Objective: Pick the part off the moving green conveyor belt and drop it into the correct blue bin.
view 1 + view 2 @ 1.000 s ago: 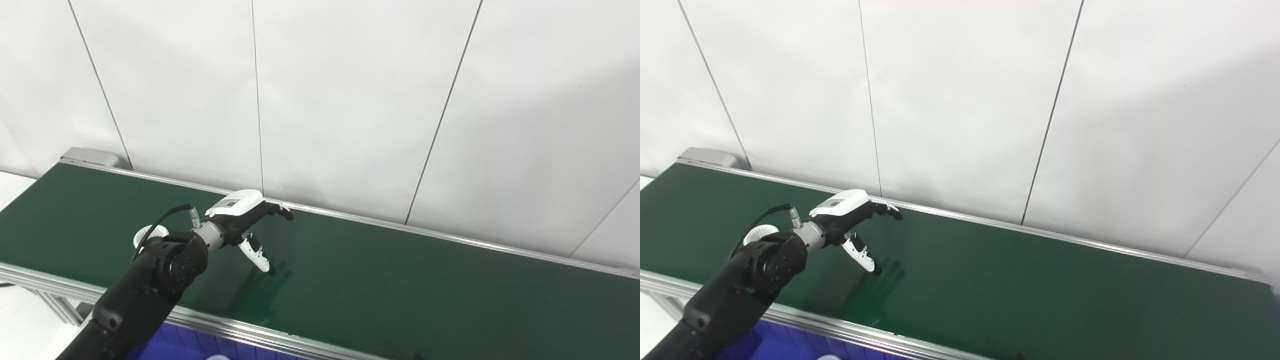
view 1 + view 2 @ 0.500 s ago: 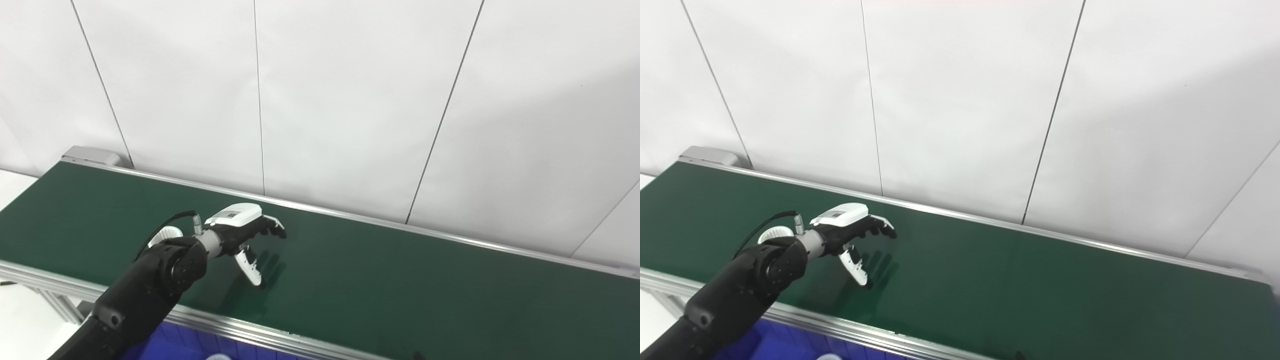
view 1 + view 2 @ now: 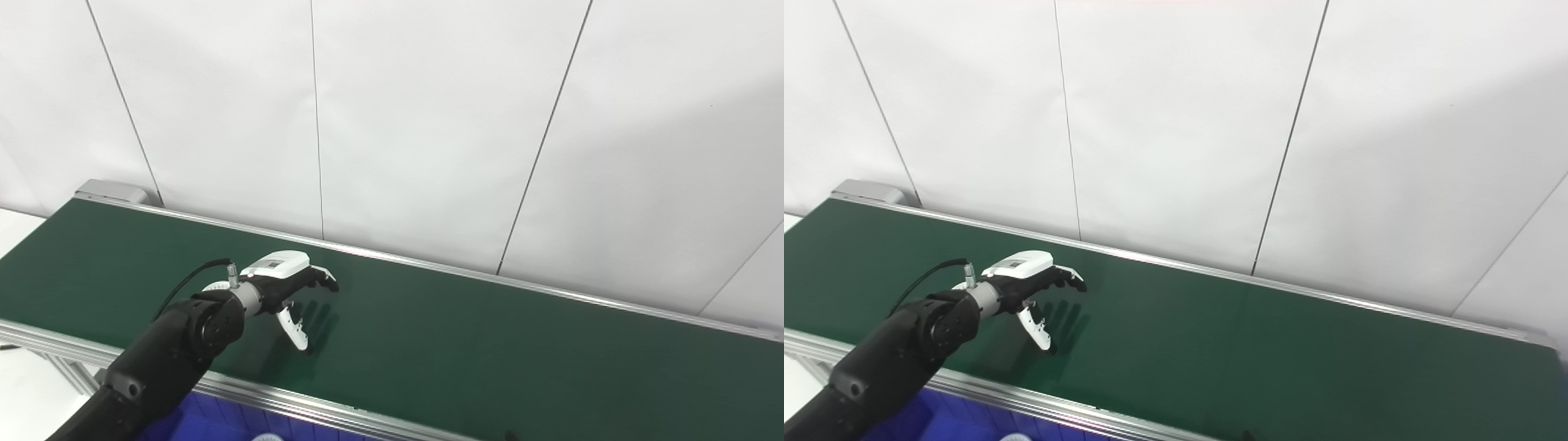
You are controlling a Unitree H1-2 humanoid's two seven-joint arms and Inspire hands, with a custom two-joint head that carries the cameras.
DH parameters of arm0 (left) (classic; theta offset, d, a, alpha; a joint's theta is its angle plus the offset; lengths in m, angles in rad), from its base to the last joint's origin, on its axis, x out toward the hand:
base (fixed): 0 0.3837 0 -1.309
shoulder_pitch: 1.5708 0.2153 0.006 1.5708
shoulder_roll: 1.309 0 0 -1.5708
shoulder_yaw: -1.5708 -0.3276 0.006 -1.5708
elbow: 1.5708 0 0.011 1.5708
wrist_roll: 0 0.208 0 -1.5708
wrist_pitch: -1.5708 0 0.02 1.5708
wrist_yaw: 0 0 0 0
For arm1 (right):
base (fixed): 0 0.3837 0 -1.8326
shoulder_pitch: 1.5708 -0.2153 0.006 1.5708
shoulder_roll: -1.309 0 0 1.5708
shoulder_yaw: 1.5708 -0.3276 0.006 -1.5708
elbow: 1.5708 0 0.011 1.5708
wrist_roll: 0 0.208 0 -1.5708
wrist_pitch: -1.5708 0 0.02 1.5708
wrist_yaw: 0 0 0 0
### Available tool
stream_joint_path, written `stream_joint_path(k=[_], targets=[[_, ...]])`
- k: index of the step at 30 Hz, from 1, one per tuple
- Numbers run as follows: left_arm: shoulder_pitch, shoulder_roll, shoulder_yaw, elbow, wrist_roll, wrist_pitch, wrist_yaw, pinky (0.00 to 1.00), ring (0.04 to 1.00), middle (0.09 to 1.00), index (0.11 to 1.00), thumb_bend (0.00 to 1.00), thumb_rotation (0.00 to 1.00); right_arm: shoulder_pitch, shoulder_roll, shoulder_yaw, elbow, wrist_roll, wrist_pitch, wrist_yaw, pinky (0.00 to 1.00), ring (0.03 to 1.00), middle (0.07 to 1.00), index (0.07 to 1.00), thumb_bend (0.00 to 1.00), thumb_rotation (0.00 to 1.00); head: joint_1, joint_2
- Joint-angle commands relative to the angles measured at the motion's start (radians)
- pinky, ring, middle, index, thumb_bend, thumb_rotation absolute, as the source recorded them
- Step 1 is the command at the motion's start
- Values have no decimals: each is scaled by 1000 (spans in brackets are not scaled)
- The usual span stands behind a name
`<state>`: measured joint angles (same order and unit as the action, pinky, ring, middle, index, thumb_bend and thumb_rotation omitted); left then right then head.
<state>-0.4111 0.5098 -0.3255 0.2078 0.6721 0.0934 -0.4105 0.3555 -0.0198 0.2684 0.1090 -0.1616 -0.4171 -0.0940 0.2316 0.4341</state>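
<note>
A robot's left hand (image 3: 288, 288) hovers low over a green conveyor belt (image 3: 490, 349), fingers spread and holding nothing, apparently poised to catch the white part (image 3: 215, 286), which sits just behind its wrist, mostly hidden.

The light is bright and soft. A big grey shadow lies on the wall (image 3: 674, 153) at 3 o'clock. The belt (image 3: 490, 355) shines a little and shows the dark shadow of the left hand (image 3: 288, 288). Both pictures are sharp, with no blur.
</note>
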Motion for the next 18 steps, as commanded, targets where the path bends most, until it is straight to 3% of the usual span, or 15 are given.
stream_joint_path(k=[1, 14, 18], targets=[[-52, 39, 4, -7, 17, -19, 13, 775, 820, 839, 785, 881, 0, -3, 4, 6, -19, 3, -51, -1, 758, 848, 889, 956, 252, 836, -1, 1], [-46, 39, -4, 7, 56, -23, 38, 754, 807, 843, 785, 892, 0, -2, -2, 6, -19, 2, -52, -5, 753, 847, 887, 953, 270, 851, 1, 2], [-44, 38, -9, 8, 74, -23, 40, 790, 819, 844, 785, 887, 0, -1, -4, 5, -21, 0, -52, -4, 747, 843, 884, 955, 271, 859, 1, 4]])
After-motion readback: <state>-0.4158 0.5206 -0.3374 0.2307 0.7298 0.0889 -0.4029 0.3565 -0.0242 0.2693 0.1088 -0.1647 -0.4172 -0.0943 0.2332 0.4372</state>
